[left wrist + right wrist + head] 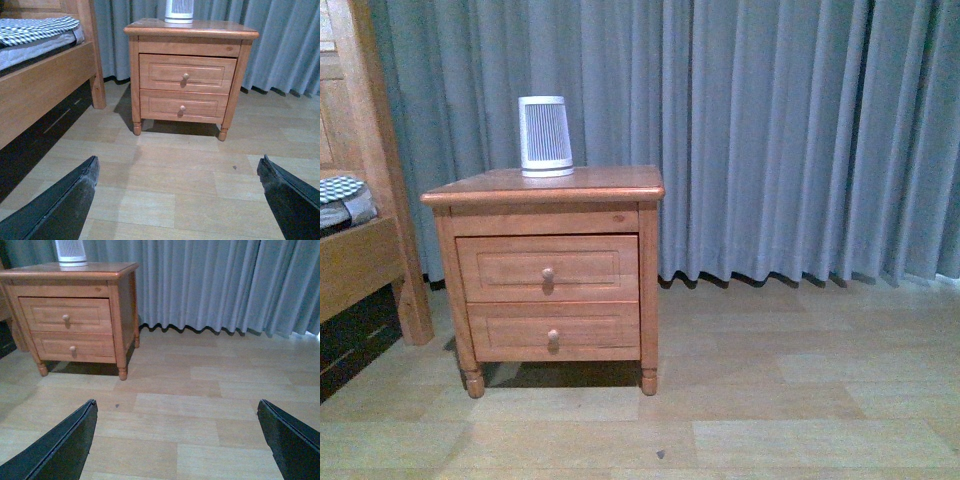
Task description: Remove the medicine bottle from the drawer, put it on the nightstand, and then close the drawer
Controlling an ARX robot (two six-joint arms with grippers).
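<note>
The reddish-brown nightstand (545, 186) stands on the wooden floor before the grey curtain; it also shows in the left wrist view (190, 29) and the right wrist view (70, 274). Its upper drawer (548, 268) is shut, with a round knob (548, 273); the drawer also shows in the left wrist view (186, 73) and the right wrist view (65, 315). The medicine bottle is hidden. My left gripper (178, 172) is open and empty above the floor, well short of the nightstand. My right gripper (177, 412) is open and empty, off to the nightstand's right. Neither arm shows in the front view.
A tall white ribbed device (545, 135) stands on the nightstand's top. The shorter lower drawer (553, 331) is shut. A wooden bed frame (360, 250) with checked bedding (35, 30) stands left of the nightstand. Grey curtain (800, 130) hangs behind. Wooden floor (770, 400) lies in front.
</note>
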